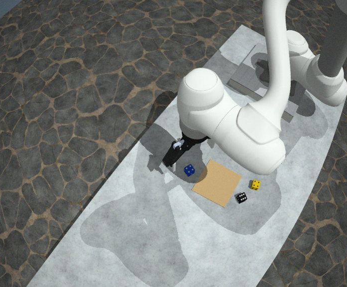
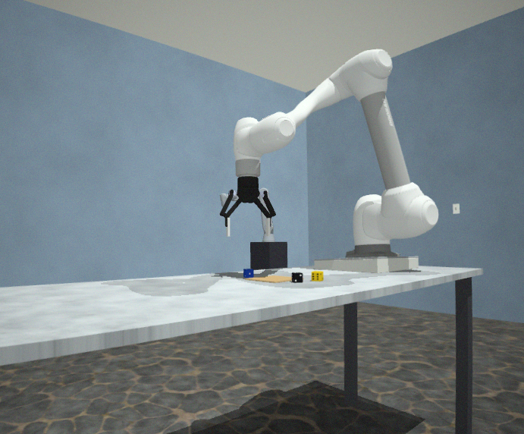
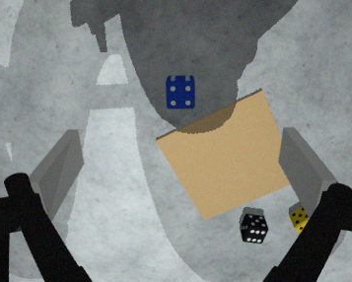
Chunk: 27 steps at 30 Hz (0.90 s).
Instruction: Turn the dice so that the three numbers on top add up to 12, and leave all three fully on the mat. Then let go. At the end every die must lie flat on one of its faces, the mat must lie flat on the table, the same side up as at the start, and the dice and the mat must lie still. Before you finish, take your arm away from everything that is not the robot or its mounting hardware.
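- At the bottom of the wrist frame, the pincer hangs spread wide, pinching nothing.
- Mid-frame, the mat lies on the desk; black die and yellow die sit beside it.
- Higher, the blue die looks light, rigid, probably slippery; grip opposite flat faces.

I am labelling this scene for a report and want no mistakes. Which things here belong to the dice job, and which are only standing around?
Belong to the job:
blue die, on the table beside the mat
black die, off the mat
yellow die, off the mat
tan mat, nothing on it
gripper, jaws open, holding nothing

Only standing around:
dark box
small grey arm on the box
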Tool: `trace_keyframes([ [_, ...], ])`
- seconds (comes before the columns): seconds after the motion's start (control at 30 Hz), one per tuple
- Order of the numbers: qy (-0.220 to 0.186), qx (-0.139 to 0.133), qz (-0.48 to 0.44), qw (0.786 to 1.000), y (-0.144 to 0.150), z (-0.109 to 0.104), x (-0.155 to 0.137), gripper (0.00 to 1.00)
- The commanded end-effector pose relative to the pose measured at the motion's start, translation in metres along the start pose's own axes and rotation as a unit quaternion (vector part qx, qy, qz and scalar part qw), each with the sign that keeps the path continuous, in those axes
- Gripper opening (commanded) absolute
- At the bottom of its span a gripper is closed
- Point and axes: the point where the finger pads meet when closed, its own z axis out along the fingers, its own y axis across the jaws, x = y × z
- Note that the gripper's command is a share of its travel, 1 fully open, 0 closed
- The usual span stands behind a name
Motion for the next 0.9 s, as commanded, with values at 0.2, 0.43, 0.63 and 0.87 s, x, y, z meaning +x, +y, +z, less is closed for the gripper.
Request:
trace_keyframes([
  [0.2, 0.000, 0.000, 0.000, 1.000, 0.000, 0.000, 0.000, 1.00],
  [0.43, 0.000, 0.000, 0.034, 0.999, 0.000, 0.001, 0.000, 1.00],
  [0.63, 0.000, 0.000, 0.151, 0.989, 0.000, 0.006, 0.000, 1.00],
  [0.87, 0.000, 0.000, 0.285, 0.959, -0.001, 0.012, 0.000, 1.00],
])
